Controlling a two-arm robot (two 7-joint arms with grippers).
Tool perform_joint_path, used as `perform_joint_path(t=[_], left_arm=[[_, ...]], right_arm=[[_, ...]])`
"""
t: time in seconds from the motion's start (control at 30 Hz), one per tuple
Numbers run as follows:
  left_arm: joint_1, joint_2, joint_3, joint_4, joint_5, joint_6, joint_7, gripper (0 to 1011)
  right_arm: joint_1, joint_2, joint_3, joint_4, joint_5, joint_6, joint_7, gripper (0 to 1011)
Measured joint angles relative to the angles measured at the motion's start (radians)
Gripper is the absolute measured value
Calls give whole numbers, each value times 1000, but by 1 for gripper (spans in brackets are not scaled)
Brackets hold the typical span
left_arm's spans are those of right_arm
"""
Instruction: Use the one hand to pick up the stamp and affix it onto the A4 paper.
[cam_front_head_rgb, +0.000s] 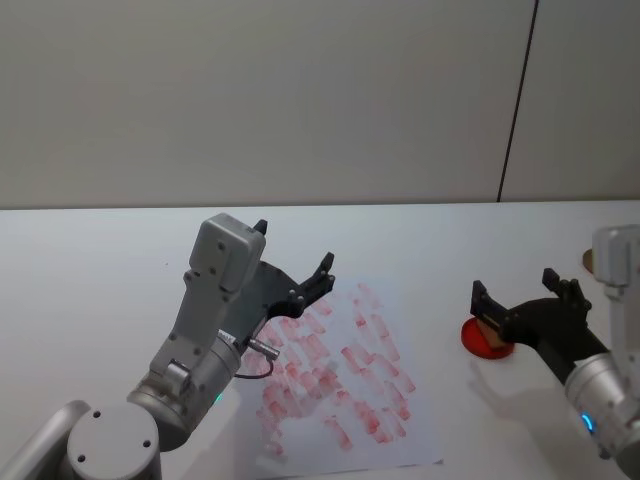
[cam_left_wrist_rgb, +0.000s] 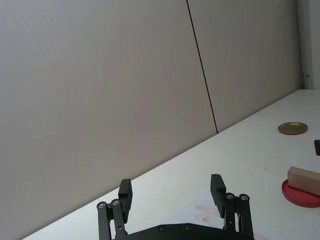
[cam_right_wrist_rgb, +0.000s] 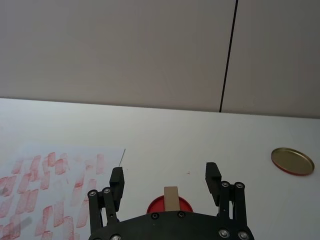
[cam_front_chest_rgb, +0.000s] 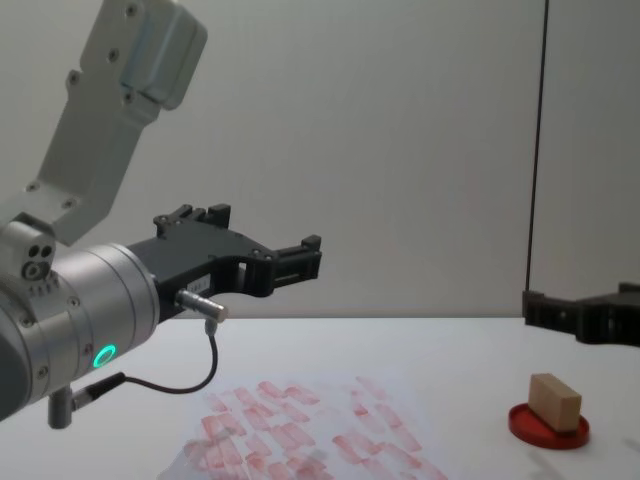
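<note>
The stamp (cam_front_chest_rgb: 555, 402), a small tan wooden block, stands on a round red ink pad (cam_front_chest_rgb: 530, 427) at the right of the table. My right gripper (cam_right_wrist_rgb: 165, 177) hovers open well above and on the near side of the stamp (cam_right_wrist_rgb: 171, 198), with a finger out to each side and no contact. The A4 paper (cam_front_head_rgb: 400, 435), white and covered with pale red prints, lies in the middle of the table. My left gripper (cam_front_head_rgb: 294, 246) is open and empty, raised above the paper's left part. From the left wrist view the stamp (cam_left_wrist_rgb: 303, 180) shows far off on the pad.
A flat gold round lid (cam_right_wrist_rgb: 292, 161) lies on the white table beyond the ink pad, toward the far right. A grey wall stands behind the table. Bare table surface (cam_front_head_rgb: 90, 260) stretches to the left of the paper and behind it.
</note>
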Motion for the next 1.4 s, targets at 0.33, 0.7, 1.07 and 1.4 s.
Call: perform_joint_path(t=[0.33, 0.7, 1.07, 1.4], left_arm=[[0, 0, 0, 0, 0, 0, 0, 993], [0, 0, 0, 0, 0, 0, 0, 993], [0, 0, 0, 0, 0, 0, 0, 993], [0, 0, 0, 0, 0, 0, 0, 993]], right_arm=[[50, -43, -2, 61, 4, 82, -32, 1001], [82, -65, 4, 120, 21, 129, -21, 1001], [104, -79, 9, 169, 24, 156, -15, 925], [113, -86, 11, 191, 14, 169, -13, 644]])
